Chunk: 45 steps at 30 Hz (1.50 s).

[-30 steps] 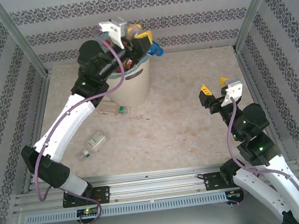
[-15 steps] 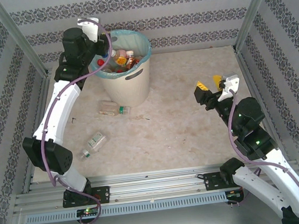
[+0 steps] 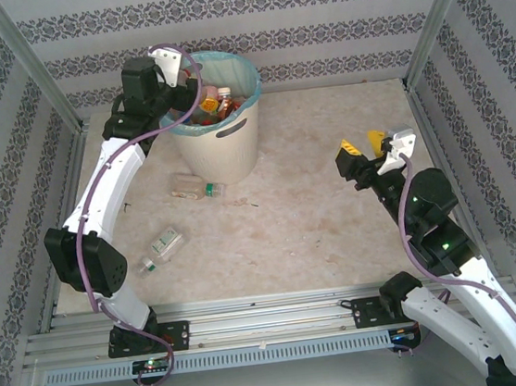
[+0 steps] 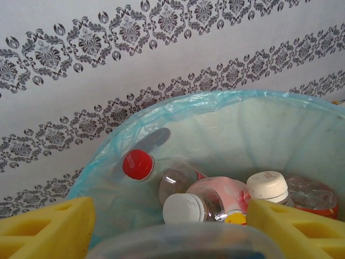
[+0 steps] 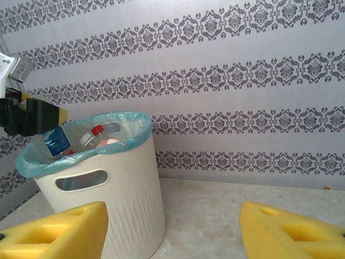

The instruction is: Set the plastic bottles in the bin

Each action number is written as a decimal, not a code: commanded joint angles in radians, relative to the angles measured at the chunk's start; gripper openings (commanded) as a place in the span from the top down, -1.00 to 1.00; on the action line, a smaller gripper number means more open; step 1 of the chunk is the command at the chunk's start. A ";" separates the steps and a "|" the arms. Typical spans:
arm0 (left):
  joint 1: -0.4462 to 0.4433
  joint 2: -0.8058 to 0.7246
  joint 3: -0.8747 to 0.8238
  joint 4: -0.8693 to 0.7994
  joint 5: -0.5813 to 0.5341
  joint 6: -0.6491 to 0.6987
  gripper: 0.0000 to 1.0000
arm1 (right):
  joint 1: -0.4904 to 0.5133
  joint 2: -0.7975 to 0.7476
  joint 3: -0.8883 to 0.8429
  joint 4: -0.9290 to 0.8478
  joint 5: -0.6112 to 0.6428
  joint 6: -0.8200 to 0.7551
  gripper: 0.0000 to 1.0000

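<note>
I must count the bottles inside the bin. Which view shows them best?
Left wrist: it looks down into the bin at the bottles, caps distinct. Top external shows them small; right wrist shows little above the rim.

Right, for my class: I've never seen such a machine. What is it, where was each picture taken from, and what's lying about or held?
These are two robot arms bolted to a table. One picture looks from above; the other two come from wrist cameras, so the yellow blocks are each arm's fingers. The left fingers reach over the bin with a blue-labelled bottle between them; whether they grip it is unclear. More bottles lie inside. A loose bottle and a second bottle lie on the table. The right fingers are open and empty.
</note>
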 commanded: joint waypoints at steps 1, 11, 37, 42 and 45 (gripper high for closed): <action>0.001 -0.031 0.023 -0.010 0.019 -0.015 -0.49 | 0.010 0.001 0.027 0.013 0.012 0.007 -0.31; -0.019 -0.020 0.077 -0.128 0.047 -0.022 0.11 | 0.011 -0.009 0.010 0.012 0.013 0.009 -0.31; -0.035 0.085 0.079 -0.138 0.295 -0.214 0.26 | 0.015 0.017 -0.013 0.023 0.010 0.035 -0.30; -0.036 0.120 0.021 -0.120 0.270 -0.197 0.25 | 0.015 -0.004 -0.034 0.019 0.029 0.023 -0.30; -0.034 0.133 -0.029 -0.104 0.235 -0.173 0.26 | 0.016 -0.017 -0.050 0.016 0.040 0.018 -0.31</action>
